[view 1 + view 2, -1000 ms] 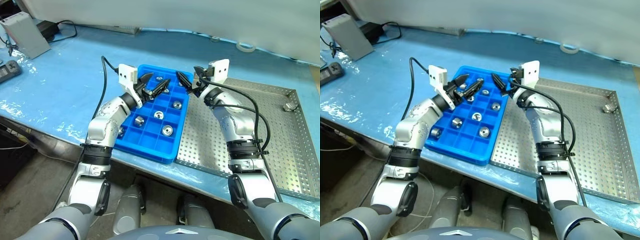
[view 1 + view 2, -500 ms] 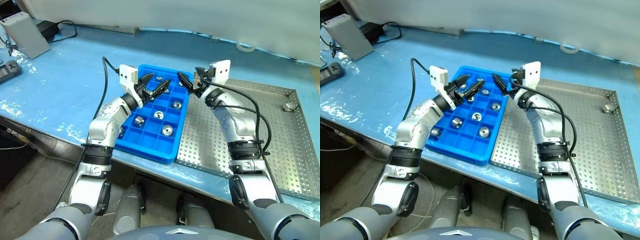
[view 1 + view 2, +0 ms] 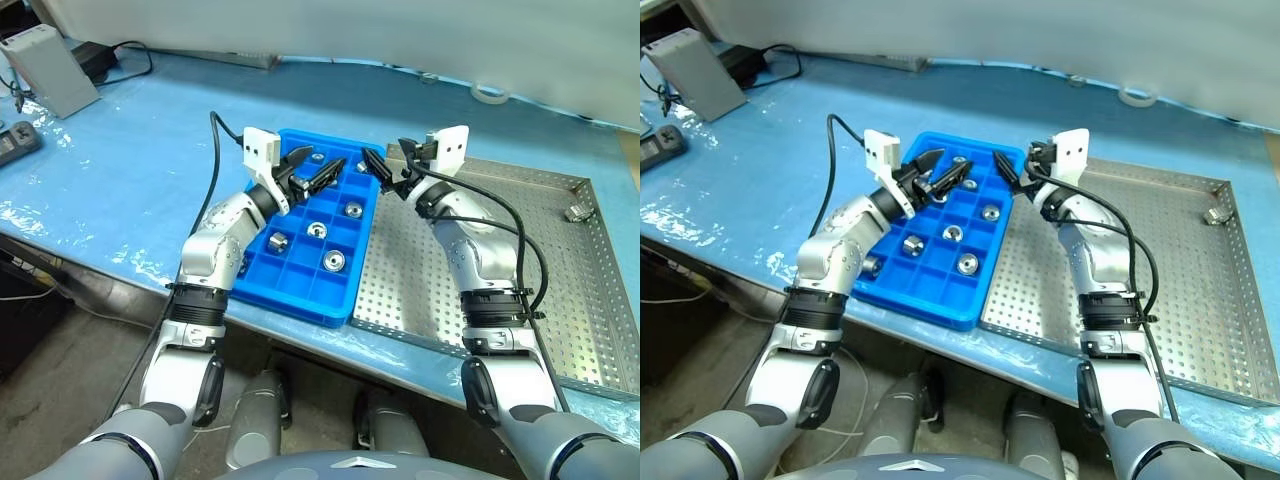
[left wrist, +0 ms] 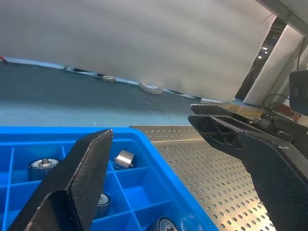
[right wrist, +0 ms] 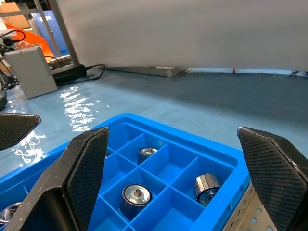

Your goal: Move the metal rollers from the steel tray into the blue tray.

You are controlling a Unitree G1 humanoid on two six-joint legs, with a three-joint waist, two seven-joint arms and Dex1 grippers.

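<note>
The blue tray (image 3: 262, 268) lies on the table with several metal rollers (image 3: 334, 261) in its compartments; the right wrist view shows rollers (image 5: 136, 195) close up. To its right the steel tray (image 3: 500, 280) lies nearly bare, with one small silver roller (image 3: 577, 213) at its far right corner. My left gripper (image 3: 312, 170) hovers open over the blue tray's far end, holding nothing. My right gripper (image 3: 386, 163) hovers open over the far seam between the two trays, also holding nothing. The two grippers point toward each other, a short gap apart.
A grey box (image 3: 48, 68), a black adapter with its cable (image 3: 100, 55) and a black device (image 3: 15, 140) sit at the far left of the blue-covered table. A tape roll (image 3: 490, 94) lies beyond the steel tray. Both trays sit close to the table's front edge.
</note>
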